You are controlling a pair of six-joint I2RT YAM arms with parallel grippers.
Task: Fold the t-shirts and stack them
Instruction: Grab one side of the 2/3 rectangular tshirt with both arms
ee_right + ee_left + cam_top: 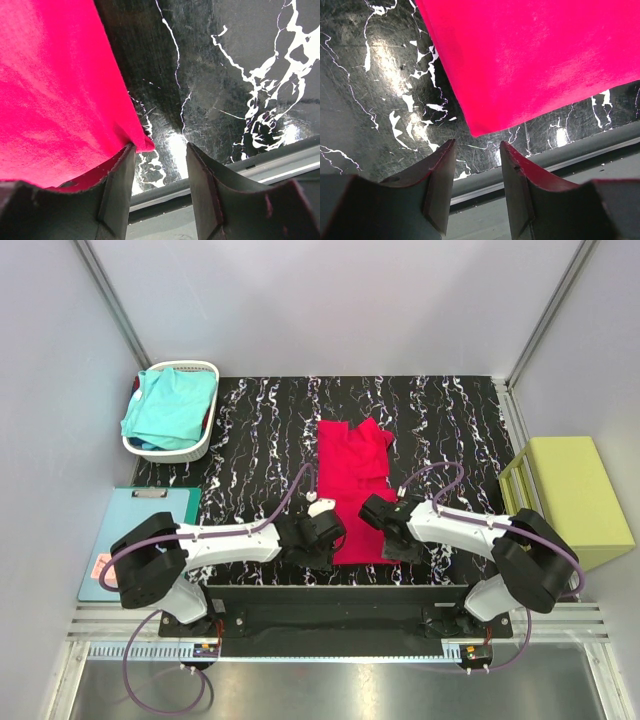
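Top external camera: fixed high behind arm bases, facing down and forward; distant, takes in whole black white-veined marble-pattern tabletop [250,430]. Left wrist camera: close, steep downward look past left gripper [477,142]; near table edge at frame bottom. Right wrist camera: same, past right gripper [160,145]. All three share near hem of crimson-red cloth t-shirt [350,490], one corner per wrist view.

We count two pincers, the left pincer [477,150] and the right pincer [160,150]. There are two t-shirts: one crimson-red t-shirt [350,480] just ahead of both pincers, and one turquoise t-shirt [170,405] well beyond the left pincer. We see one white basket [200,445], one light-blue mat [140,540] outward of the left pincer, one yellow-green block [575,495] outward of the right pincer, and one desk [260,440].
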